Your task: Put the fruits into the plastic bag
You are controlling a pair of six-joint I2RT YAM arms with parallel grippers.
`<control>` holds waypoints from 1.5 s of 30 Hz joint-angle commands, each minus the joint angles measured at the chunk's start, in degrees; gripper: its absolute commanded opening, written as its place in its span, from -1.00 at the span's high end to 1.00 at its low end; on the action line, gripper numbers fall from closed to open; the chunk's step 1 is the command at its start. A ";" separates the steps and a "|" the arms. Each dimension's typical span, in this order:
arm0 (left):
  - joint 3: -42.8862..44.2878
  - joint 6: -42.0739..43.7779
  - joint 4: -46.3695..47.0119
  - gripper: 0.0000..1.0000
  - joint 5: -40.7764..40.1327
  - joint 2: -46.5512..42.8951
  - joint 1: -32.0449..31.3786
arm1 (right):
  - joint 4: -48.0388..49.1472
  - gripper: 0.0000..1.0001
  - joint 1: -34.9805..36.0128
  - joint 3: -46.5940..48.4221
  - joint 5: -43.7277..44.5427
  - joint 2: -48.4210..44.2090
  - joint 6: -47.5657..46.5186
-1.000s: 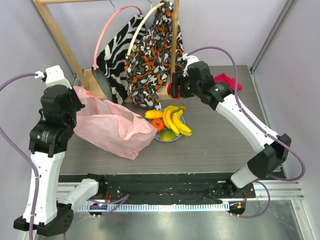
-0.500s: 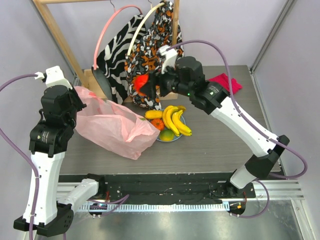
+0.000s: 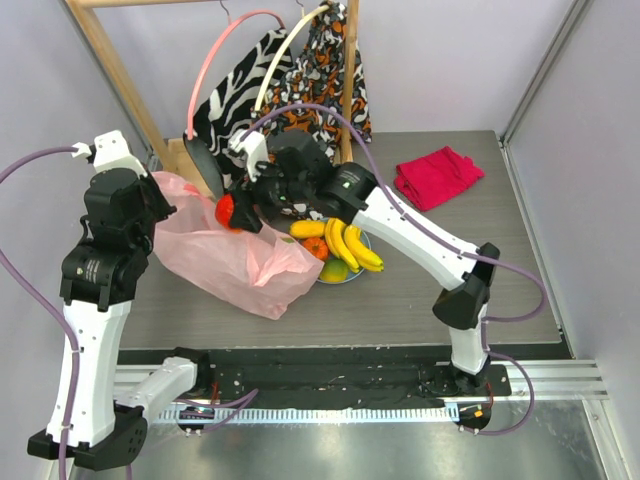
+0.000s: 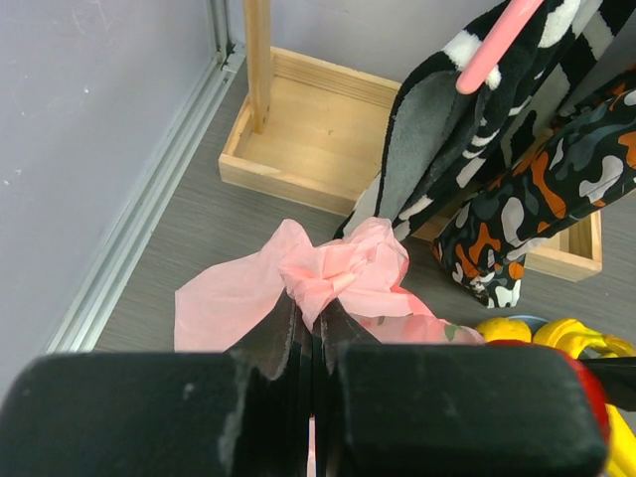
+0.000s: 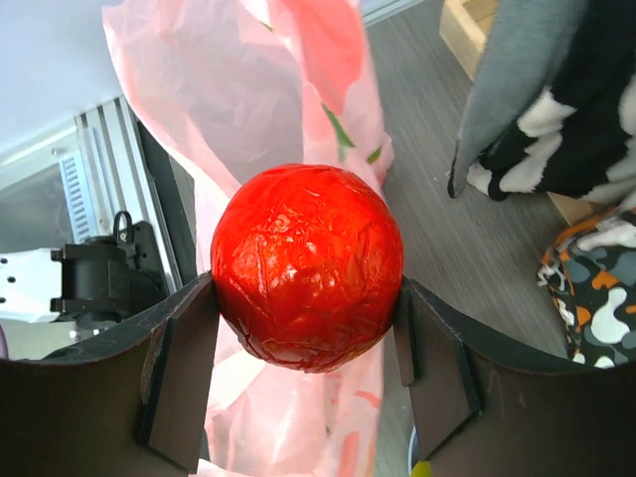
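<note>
Red apple (image 5: 306,266), in right hand (image 3: 238,212) (over bag (image 5: 253,89))

Overhead view, close wrist views, shared bag (image 3: 222,256)

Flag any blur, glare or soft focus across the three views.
Top external: evenly lit and sharp, with glare only on the metal base plate at the bottom. Left wrist: the left gripper is dark and blurred, while the plastic bag pinched in it is sharp. Right wrist: the red apple is crisp with small highlights; the bag behind it looks pale and soft.
</note>
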 commanded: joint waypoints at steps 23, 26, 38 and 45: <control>-9.46 -8.52 10.45 1.00 9.34 -6.62 0.43 | -2.19 0.80 1.38 18.79 -0.49 13.05 2.26; -10.17 -10.63 10.98 1.00 10.84 -6.53 0.35 | -1.23 0.80 1.47 19.67 1.35 13.40 3.67; -12.62 -15.64 12.21 1.00 13.57 -8.03 0.35 | 1.33 0.79 1.38 18.28 4.87 13.31 5.43; -14.21 -18.28 13.00 1.00 16.03 -8.38 0.43 | -1.13 0.79 1.56 12.20 5.22 14.63 3.50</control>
